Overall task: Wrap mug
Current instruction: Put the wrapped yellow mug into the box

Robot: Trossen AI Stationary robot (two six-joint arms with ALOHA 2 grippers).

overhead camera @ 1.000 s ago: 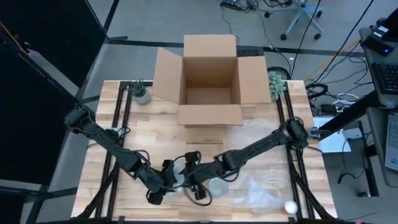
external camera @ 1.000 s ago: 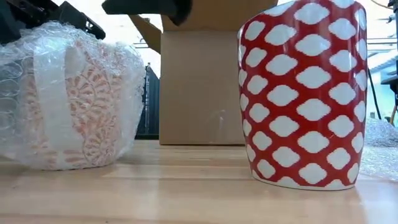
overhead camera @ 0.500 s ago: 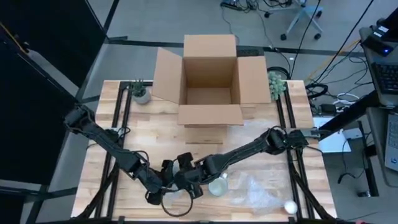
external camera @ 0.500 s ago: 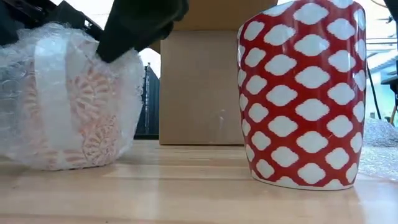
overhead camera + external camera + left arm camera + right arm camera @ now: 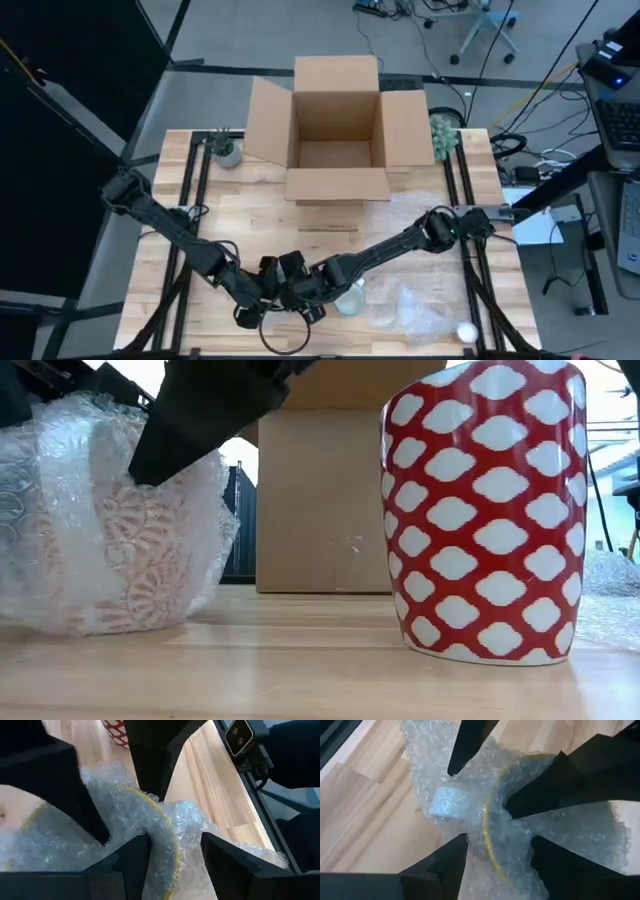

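Note:
A mug wrapped in bubble wrap (image 5: 110, 530) stands near the table's front edge, its yellow rim (image 5: 167, 840) showing through the wrap. A white tape strip (image 5: 447, 802) lies on the wrap. My left gripper (image 5: 262, 292) stands open around its rim from the left. My right gripper (image 5: 300, 292) stands open over the opposite side of the rim, one finger on either side of it. A bare red-and-white mug (image 5: 480, 510) stands upright on its base just to the right. My left gripper has the wrapped rim (image 5: 172, 855) between its two fingers, one inside the mug and one outside, coming slanting down from the table's left. The mug rests on the table. My right gripper straddles the wrapped rim (image 5: 490, 847), and one finger (image 5: 190, 420) dents the wrap at the mug's upper right.
An open cardboard box (image 5: 335, 130) stands at the far middle. Loose bubble wrap (image 5: 410, 310) and a white ball (image 5: 467, 332) lie at the front right. Small plants (image 5: 225, 148) (image 5: 445, 135) flank the box.
My right gripper has gone toward the table's left edge and down, from beside the red mug onto the wrapped mug. Its finger now sinks into the wrap, and the wrap's upper right side has been pushed in.

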